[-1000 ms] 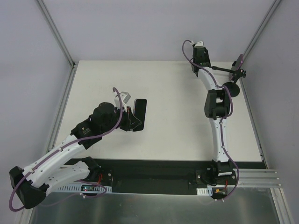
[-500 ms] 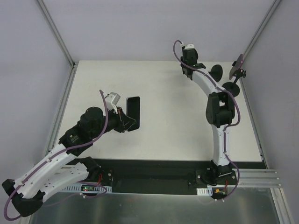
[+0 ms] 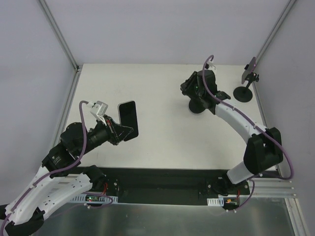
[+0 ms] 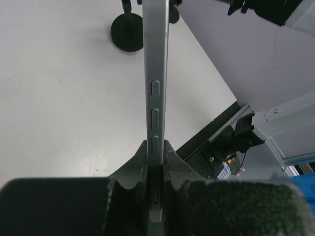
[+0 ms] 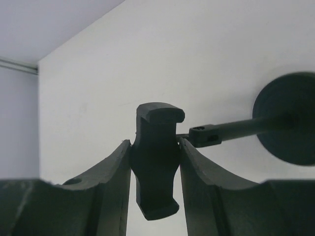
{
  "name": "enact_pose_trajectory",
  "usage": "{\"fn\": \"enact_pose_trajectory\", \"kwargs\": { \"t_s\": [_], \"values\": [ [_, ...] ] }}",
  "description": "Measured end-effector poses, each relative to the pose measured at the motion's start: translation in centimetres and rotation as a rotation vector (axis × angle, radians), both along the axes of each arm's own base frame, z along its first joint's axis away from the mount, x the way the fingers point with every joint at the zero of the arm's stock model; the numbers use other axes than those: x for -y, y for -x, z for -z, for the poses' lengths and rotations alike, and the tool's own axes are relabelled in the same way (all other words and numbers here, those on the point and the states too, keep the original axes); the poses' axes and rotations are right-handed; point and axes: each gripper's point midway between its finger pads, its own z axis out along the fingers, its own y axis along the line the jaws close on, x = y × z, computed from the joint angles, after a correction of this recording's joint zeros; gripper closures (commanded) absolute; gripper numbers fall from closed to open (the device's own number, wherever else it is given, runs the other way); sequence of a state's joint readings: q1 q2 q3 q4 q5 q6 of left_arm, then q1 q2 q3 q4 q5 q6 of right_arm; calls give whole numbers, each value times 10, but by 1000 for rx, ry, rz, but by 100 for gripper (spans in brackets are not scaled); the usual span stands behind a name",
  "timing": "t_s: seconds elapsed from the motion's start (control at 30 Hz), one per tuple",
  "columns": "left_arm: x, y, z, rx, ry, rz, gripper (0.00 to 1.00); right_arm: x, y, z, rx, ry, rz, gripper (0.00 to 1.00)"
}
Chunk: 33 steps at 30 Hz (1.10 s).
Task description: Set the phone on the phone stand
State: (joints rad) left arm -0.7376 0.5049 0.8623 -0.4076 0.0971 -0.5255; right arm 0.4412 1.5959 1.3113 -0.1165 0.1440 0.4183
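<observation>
One phone (image 3: 128, 117): left of centre, edge-up above the table (image 3: 162, 142), top end free for seating.
Left gripper (image 3: 117, 131): clamped on its lower end.
Phone stand (image 5: 155, 128): mid-right, cradle pinched by the right gripper (image 5: 154, 152), which is carrying it toward the phone.

Black phone (image 3: 129, 117), black stand (image 5: 155, 152), white table (image 3: 172, 140)

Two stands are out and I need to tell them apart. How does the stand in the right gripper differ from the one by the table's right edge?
The gripped stand has its cradle clamped in the right gripper; the edge stand stands free, untouched. The gripped stand is nearer the table middle; the edge stand is at its right edge. Both are black with a round base and thin stem.
</observation>
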Motion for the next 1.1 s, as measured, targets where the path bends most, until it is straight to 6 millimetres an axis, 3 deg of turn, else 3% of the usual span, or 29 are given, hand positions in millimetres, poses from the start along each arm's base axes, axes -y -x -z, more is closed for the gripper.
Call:
{"fn": "enact_pose_trajectory", "kwargs": {
  "t_s": [0.27,0.5,0.6,0.7,0.73,0.8,0.83,0.87,0.9,1.1],
  "values": [
    [-5,9,-10,15,46,3,100,-53,74,-3,21,-426,55,100],
    [-8,13,-6,-9,49,-1,100,-70,102,1,-5,-567,124,100],
    [-8,13,-5,-15,47,-2,100,-80,113,-1,0,-598,145,87],
    [-9,13,-4,-20,44,-2,100,-89,124,5,-16,-629,144,65],
    [-8,13,-4,-21,44,-2,100,-92,126,5,-19,-638,141,47],
    [-8,13,-3,-26,45,-3,100,-96,129,4,-22,-651,132,28],
    [-7,13,-3,-30,44,-4,100,-97,130,1,-20,-663,128,11],
    [-7,12,-2,-35,44,-4,100,-99,130,-2,-16,-675,116,4],
    [-6,11,-1,-42,41,-5,100,-102,131,-5,-12,-678,99,0],
    [1,4,8,-79,8,-6,100,-116,153,-13,-29,-582,-98,4]
  ]
}}
